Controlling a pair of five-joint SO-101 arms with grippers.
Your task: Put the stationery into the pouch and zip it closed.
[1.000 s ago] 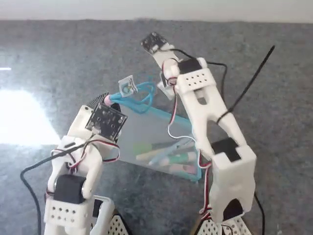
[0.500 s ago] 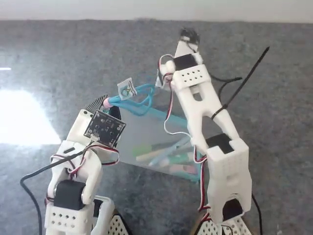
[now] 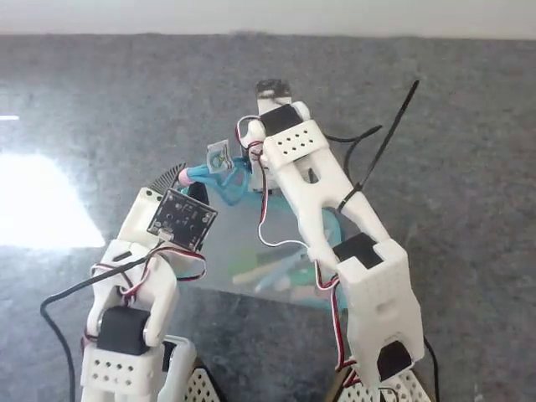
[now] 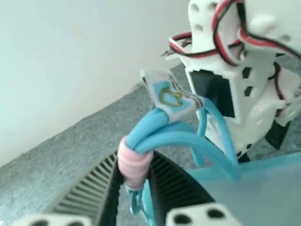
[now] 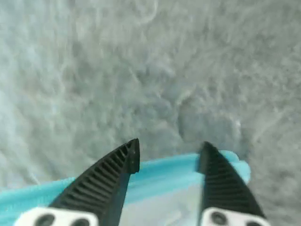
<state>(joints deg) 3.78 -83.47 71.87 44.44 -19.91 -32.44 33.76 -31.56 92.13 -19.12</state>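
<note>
Grey speckled table point(image 3: 84, 100) runs back to a pale wall point(image 3: 251, 17). On it, between the two arms, lies the pouch point(image 3: 239, 243), clear with a blue rim, and the stationery point(image 3: 268, 272) shows through its near side. At the pouch's far left corner a blue cord point(image 3: 224, 182) loops up and carries a small tag point(image 3: 219, 155).

The left gripper point(image 4: 134, 165) has its ribbed jaws pressed on a pink collar point(image 4: 134, 160) that binds the cord point(image 4: 188, 141), so the loop stands up out of the jaws with the tag point(image 4: 171, 96) at its top. The pouch's clear sheet point(image 4: 254, 197) lies just right of those jaws.

The right gripper point(image 5: 170, 148) hangs over the pouch's far edge with its jaws spread. The blue rim point(image 5: 164, 174) crosses the gap between them, and its corner lies just beyond one jaw. Whether the tips touch the rim cannot be told. The right arm point(image 3: 335, 209) reaches across over the pouch's right half.
</note>
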